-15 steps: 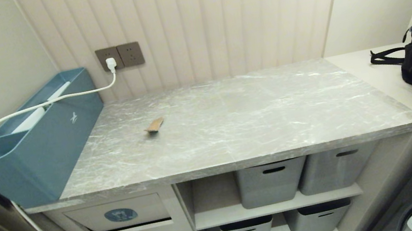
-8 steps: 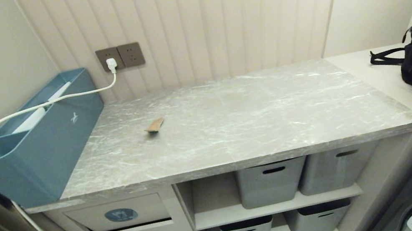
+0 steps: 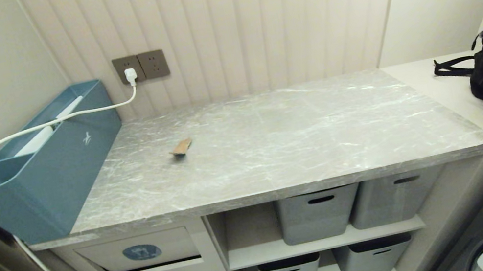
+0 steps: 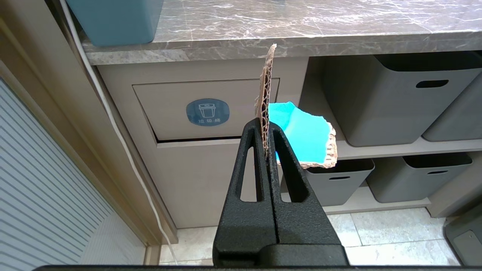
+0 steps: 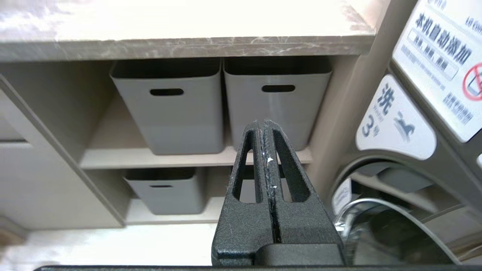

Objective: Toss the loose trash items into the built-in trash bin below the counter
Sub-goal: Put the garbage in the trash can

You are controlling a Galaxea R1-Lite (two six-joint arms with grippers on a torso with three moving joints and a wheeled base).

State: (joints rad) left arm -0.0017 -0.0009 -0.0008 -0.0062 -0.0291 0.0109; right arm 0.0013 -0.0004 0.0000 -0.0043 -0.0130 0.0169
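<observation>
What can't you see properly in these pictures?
- Inside the built-in trash bin: left wrist view, its beige flap covers it.
- Inside the grey plastic tubs: head view, their fronts and the shelves hide it.
- Underside of the small brown cardboard scrap on the grey marble counter: head view.
- Both grippers: outside the head view.

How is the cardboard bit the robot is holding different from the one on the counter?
The held scrap is pinched upright in the shut left tool, below the counter; the other scrap lies loose on top of it. The held scrap shows its bright teal-blue face and a brown corrugated edge; the counter scrap shows mostly brown. The held scrap faces the bin flap; the counter scrap sits above it. Both are torn cardboard bits.
</observation>
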